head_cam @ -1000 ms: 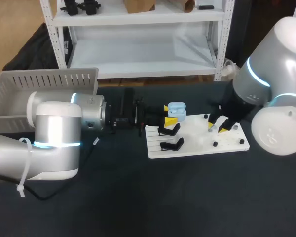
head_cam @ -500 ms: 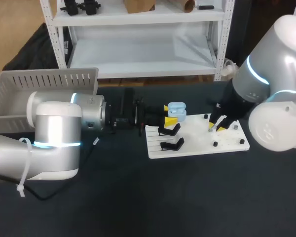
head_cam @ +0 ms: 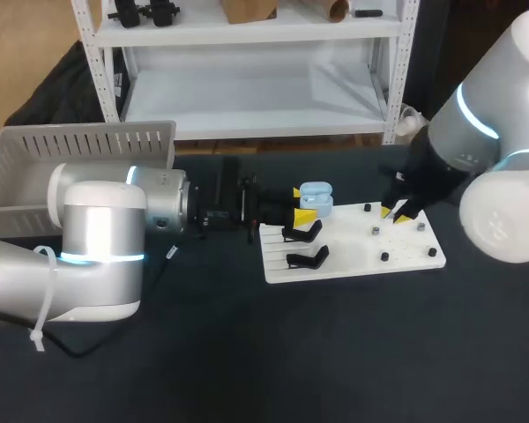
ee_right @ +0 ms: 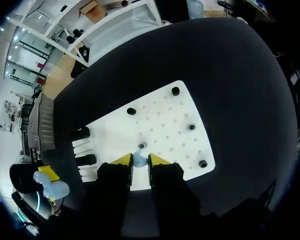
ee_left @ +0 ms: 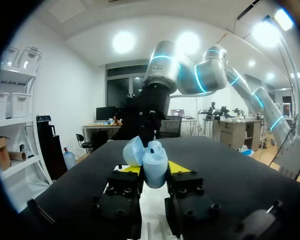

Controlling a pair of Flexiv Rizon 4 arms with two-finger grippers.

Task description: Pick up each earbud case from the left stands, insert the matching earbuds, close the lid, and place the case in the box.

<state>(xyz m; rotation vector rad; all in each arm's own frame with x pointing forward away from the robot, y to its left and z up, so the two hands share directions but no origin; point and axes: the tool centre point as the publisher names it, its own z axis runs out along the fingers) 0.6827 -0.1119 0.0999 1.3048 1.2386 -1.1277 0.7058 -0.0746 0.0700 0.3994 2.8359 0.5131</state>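
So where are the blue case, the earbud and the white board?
blue case (ee_left: 155, 169): left wrist view, the rounded front of its body.
earbud (ee_right: 138, 160): right wrist view, its small pale blue body.
white board (head_cam: 353, 254): head view, a bare patch of its top.

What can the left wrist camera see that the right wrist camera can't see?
Only the left wrist view: the blue earbud case up close, lid open, held in the left gripper, with the right arm ahead. Only the right wrist view: the right gripper pinching a tiny pale earbud, black pegs on the white board, two black stands and the grey box. Both: the case and the left gripper, far off in the right wrist view, and the dark table.
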